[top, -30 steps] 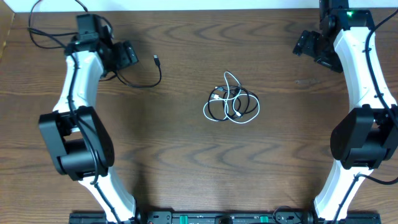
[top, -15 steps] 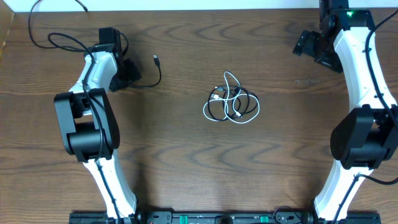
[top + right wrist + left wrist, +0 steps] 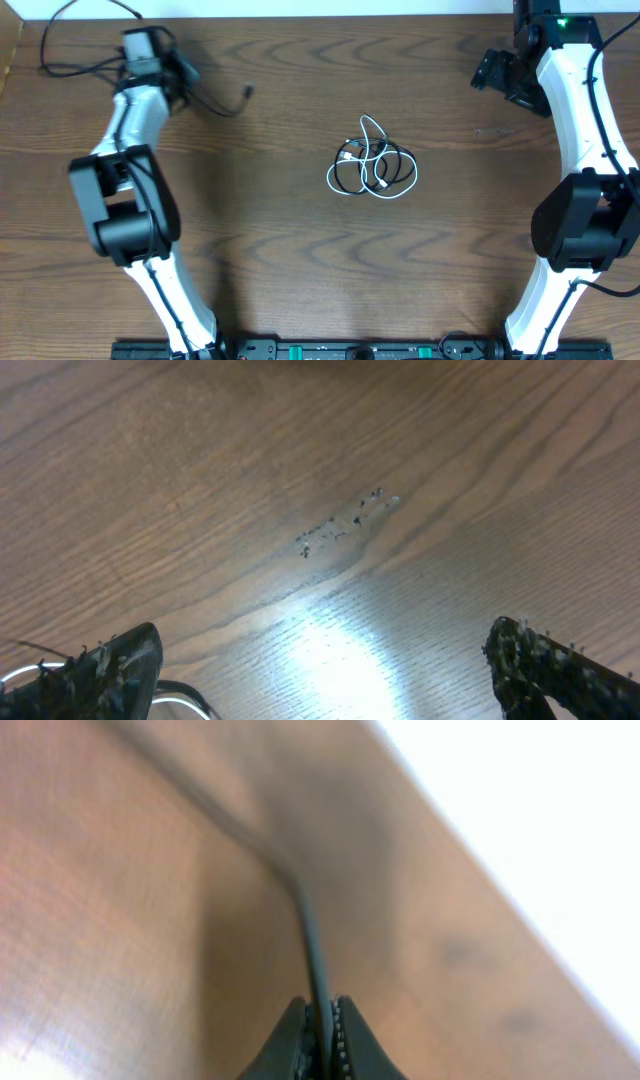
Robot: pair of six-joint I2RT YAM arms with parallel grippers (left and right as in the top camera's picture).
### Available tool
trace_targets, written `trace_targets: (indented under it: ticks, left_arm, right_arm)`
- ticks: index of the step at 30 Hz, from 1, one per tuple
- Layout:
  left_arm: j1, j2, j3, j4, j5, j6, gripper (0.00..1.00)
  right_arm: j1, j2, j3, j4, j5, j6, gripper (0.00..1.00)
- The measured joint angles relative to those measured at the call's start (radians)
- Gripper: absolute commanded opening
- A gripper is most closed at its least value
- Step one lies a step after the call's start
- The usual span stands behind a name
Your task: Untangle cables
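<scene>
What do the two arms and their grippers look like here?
The left arm and right arm have white curved shells with bulky black joint housings. Black wires trail from the left wrist; a green light glows on the right arm. The left gripper has slim dark fingers with ribbed pads; the right gripper has black fingers flecked pale.

black cable (image 3: 312, 950) blurred, white cable (image 3: 12, 680) cut off

Black and white cables (image 3: 378, 160) — brown, wavy-grained table (image 3: 300, 250).
</scene>
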Motion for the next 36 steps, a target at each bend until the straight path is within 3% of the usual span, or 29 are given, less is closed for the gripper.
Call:
trace_targets:
  ticks: [5, 6, 7, 9, 10, 12, 18, 22, 26, 28, 32, 36]
  left_arm:
    - [0.131, -0.032, 0.000, 0.314, 0.188, -0.257, 0.08]
    - [0.140, -0.037, 0.000, 0.319, 0.197, -0.279, 0.13]
    - [0.144, -0.041, 0.000, 0.321, 0.201, -0.301, 0.36]
    - [0.143, -0.044, 0.001, 0.290, 0.200, -0.312, 0.68]
    - [0.141, -0.044, 0.001, 0.258, 0.195, -0.304, 0.80]
    - [0.137, -0.044, 0.001, 0.177, 0.168, -0.274, 0.91]
    - [0.131, -0.044, 0.001, -0.003, 0.054, -0.074, 0.93]
    - [0.133, -0.043, 0.001, -0.014, 0.097, 0.024, 0.93]
    - [0.129, -0.044, 0.002, -0.087, 0.164, 0.043, 0.92]
    - [0.123, -0.044, 0.002, -0.165, 0.158, 0.043, 0.84]
    - [0.105, -0.044, 0.003, -0.349, 0.054, 0.045, 0.82]
    - [0.086, -0.044, 0.002, -0.423, -0.010, 0.046, 0.81]
  right_arm:
    - [0.000, 0.000, 0.000, 0.000, 0.000, 0.000, 0.99]
    - [0.000, 0.000, 0.000, 0.000, 0.000, 0.000, 0.99]
    - [0.000, 0.000, 0.000, 0.000, 0.000, 0.000, 0.99]
    - [0.000, 0.000, 0.000, 0.000, 0.000, 0.000, 0.99]
    - [0.000, 0.000, 0.000, 0.000, 0.000, 0.000, 0.99]
    - [0.000, 0.000, 0.000, 0.001, 0.000, 0.000, 0.99]
    - [0.000, 0.000, 0.000, 0.000, 0.000, 0.000, 0.99]
    - [0.000, 0.000, 0.000, 0.000, 0.000, 0.000, 0.99]
    - [0.000, 0.000, 0.000, 0.000, 0.000, 0.000, 0.99]
    - [0.000, 0.000, 0.000, 0.000, 0.000, 0.000, 0.99]
    - [0.000, 0.000, 0.000, 0.000, 0.000, 0.000, 0.99]
    - [0.000, 0.000, 0.000, 0.000, 0.000, 0.000, 0.99]
